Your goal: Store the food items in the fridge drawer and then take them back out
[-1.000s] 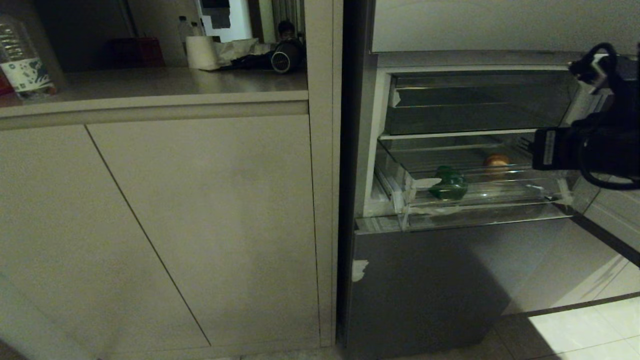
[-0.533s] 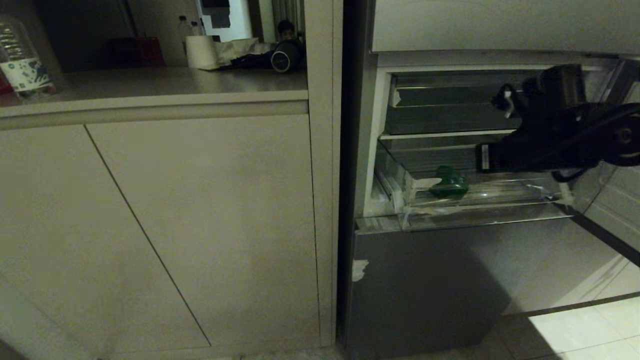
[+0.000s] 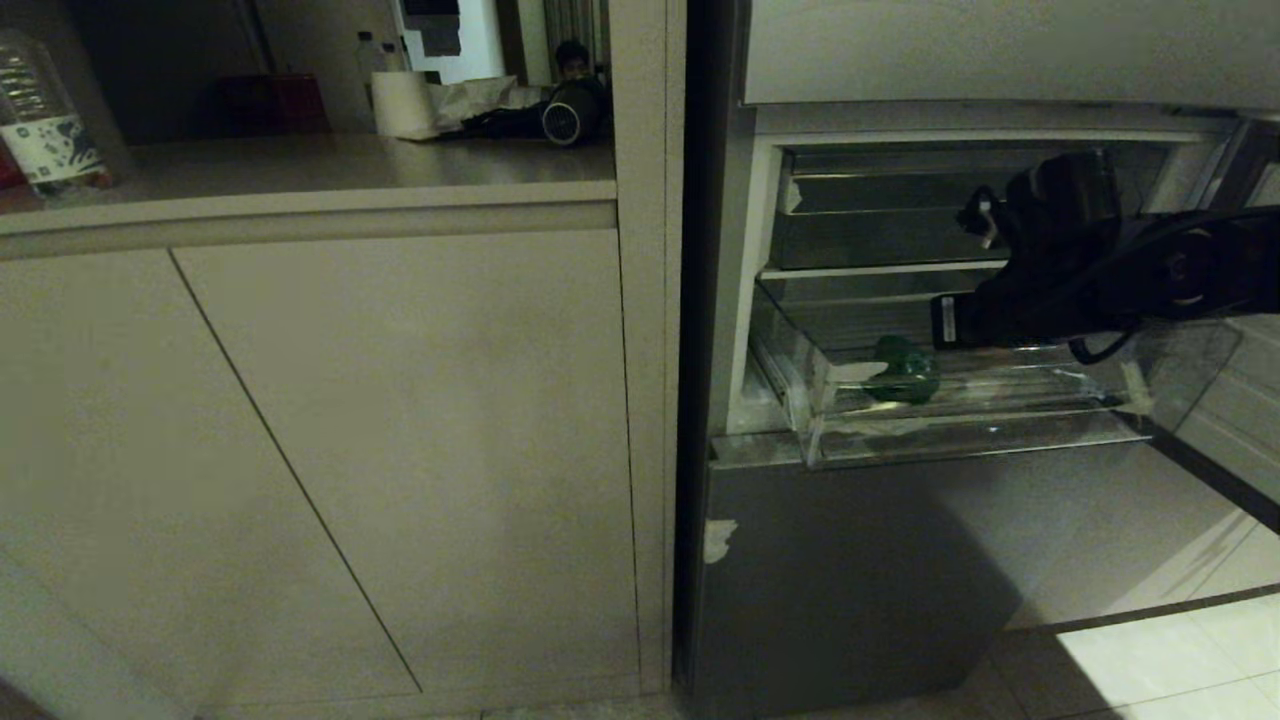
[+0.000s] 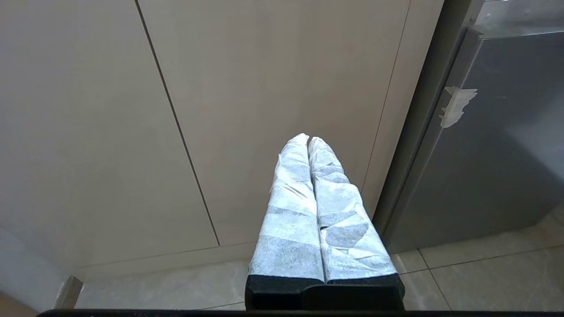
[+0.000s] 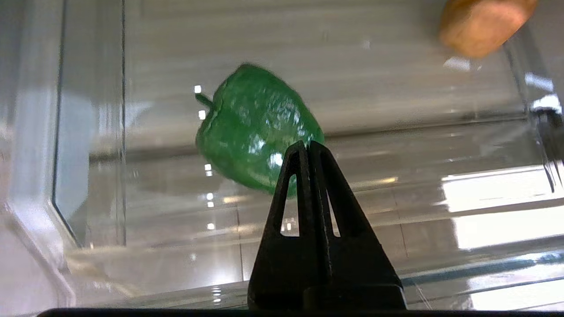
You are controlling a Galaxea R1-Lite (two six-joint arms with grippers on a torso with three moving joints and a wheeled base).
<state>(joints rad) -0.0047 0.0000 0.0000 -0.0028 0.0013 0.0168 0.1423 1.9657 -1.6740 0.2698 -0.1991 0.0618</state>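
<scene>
Right tool (image 5: 308,147): two black fingers pressed together, nothing between them; it hangs above the open drawer, tip pointing at the pepper, gap to it unclear; in the head view the right arm (image 3: 1080,270) reaches in from the right over the drawer. Left tool (image 4: 307,143): two fingers wrapped in white crinkled tape, tips together, empty; parked low in front of the beige cabinet doors (image 4: 273,88), near the floor tiles.

Count in the drawer: 2 food items; 1 green pepper (image 5: 257,130), glossy, lumpy, short stem, lying on its side; 1 potato (image 5: 482,24), tan-brown, matte, rounded, well apart from the pepper near the far corner; in the head view the arm covers the potato, only the pepper (image 3: 900,368) shows.

Drawer (image 3: 985,425): 1 clear plastic bin, pulled out, ribbed floor, sloping see-through walls (image 5: 88,132); 1 darker smoky bin (image 3: 880,205) shut above it; grey steel panel (image 3: 850,570) below with a scrap of white tape.

Tabletop (image 3: 330,165) to the left: 1 plastic bottle (image 3: 45,125), 1 white paper roll (image 3: 402,103); the rest is too dark to tell.
</scene>
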